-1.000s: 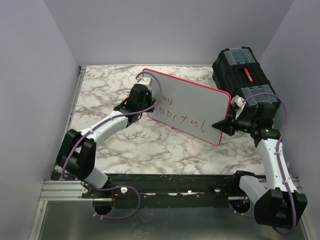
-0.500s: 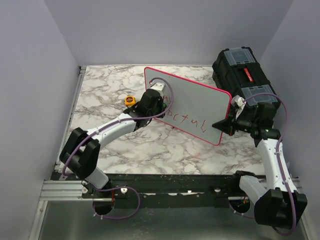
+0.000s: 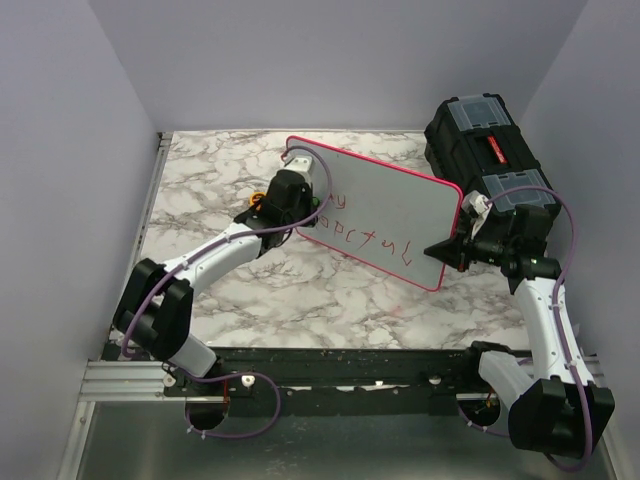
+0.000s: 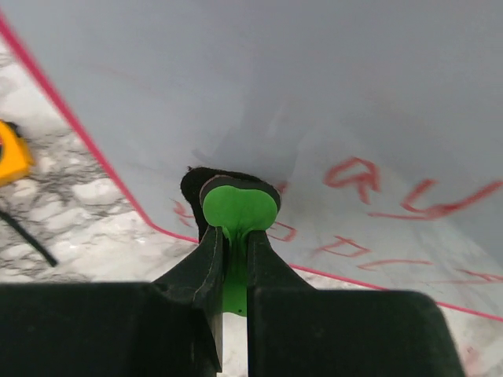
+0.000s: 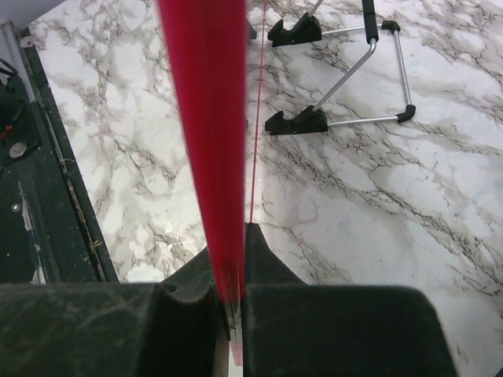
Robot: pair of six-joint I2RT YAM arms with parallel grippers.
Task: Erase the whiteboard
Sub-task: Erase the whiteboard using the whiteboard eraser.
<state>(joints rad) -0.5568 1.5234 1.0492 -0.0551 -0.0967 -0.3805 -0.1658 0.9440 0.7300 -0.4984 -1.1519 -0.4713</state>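
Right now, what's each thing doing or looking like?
whiteboard: held up tilted, red writing on it.
left gripper: shut on green eraser, touching the board.
right gripper: shut on the whiteboard's red rim.
black toolbox: lid closed.
wire stand: on the table, holding nothing.

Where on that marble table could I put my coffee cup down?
Bare patches: the far left corner of the marble table, behind the left arm, and the near strip between the large white pink-rimmed whiteboard and the table's front edge. The right side is crowded: a black plastic toolbox and the right end effector clamped on the board's edge.
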